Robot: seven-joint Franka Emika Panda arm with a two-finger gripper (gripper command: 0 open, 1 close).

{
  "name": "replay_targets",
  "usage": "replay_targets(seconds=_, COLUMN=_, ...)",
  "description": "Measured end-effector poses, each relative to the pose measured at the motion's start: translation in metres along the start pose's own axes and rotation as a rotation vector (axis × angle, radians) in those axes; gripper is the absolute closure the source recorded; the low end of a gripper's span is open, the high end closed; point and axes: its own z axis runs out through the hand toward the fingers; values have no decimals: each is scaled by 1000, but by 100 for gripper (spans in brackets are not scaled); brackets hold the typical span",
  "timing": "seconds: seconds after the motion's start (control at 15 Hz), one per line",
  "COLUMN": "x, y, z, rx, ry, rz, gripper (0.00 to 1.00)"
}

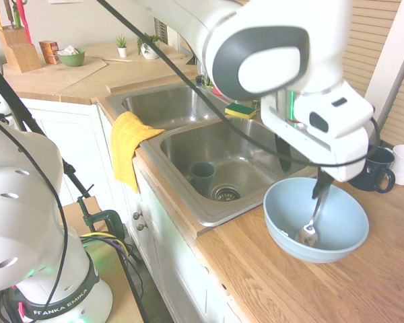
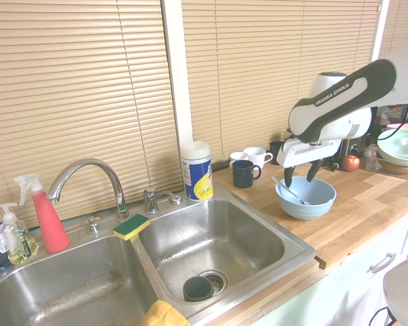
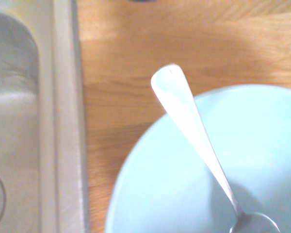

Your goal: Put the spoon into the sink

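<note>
Silver metal spoon [image 2: 291,193] leaning in the light blue round bowl [image 2: 315,205], and the black-fingered gripper [image 2: 300,175] hovers above, jaws wide apart!

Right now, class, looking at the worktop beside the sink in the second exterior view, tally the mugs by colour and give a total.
White mugs: 2
Dark blue mugs: 1
Total: 3
</note>
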Motion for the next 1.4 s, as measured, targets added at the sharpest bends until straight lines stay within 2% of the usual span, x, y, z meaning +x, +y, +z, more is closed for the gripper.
replay_targets(seconds=0.2, x=6, y=1, z=26, rx=-14, ry=-10, rz=-51, gripper=0)
replay_targets(seconds=0.27, x=8, y=2, z=33, rx=-15, ry=-9, rz=-62, gripper=100)
replay_targets(seconds=0.67, x=24, y=4, z=65, rx=6, ry=61, rz=-138, gripper=100)
replay_targets(seconds=0.93, x=28, y=3, z=83, rx=1, ry=65, rz=-149, gripper=100)
replay_targets(seconds=1.4, x=30, y=-1, z=89, rx=4, ry=72, rz=-158, gripper=100)
